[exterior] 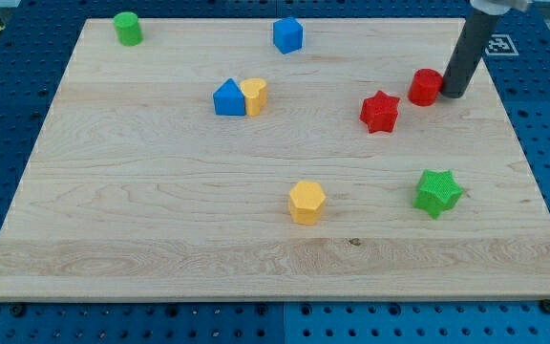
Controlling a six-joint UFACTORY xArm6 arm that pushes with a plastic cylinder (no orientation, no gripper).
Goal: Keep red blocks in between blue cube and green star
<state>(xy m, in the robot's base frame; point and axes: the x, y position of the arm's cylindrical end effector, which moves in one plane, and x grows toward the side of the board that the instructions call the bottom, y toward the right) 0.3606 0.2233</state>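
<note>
Red cylinder (426, 87) touching my tip (452, 95), rod's top cut off.

**Open middle, crowded right side**

My tip (452, 95) touches the red cylinder (426, 87), with the red star (380, 111) just beside it. The green star (437, 192) and yellow hexagon (306, 202) flank a wide lower lane. The blue block (228, 98) and yellow heart (254, 96) touch, blocking passage between them.
</note>
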